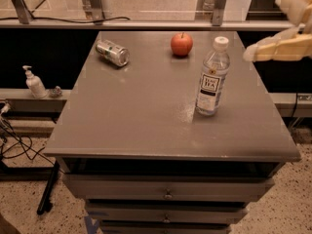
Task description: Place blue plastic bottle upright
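Camera view: you have the blue plastic bottle [212, 79] standing upright on the grey table top [136, 116], on its right half, a little back from the front edge. Its white cap is on top and the label faces you. A pale smear marks the surface just left of its base.

Your gripper [263, 26] hangs at the upper right, beyond the table's right edge and apart from the bottle. Its two beige fingers [282, 48] are spread, with only air between them. The lower one points left toward the bottle's neck, and its tip is near but not touching. The upper one sits higher, in the corner of the frame.

Around the bottle:
- One red apple [181, 44] sits behind it and to its left, near the back edge and clear of the bottle.
- One silver-green can [112, 52] lies on its side at the back left, well apart from both.
- One white pump dispenser [34, 83] stands upright off the table, on the low ledge to the left, with a small object just beside it.
- Dark cables [14, 140] trail on the floor at the left.

Under the table top, stacked drawer fronts [168, 189] face you, and two small knobs show.
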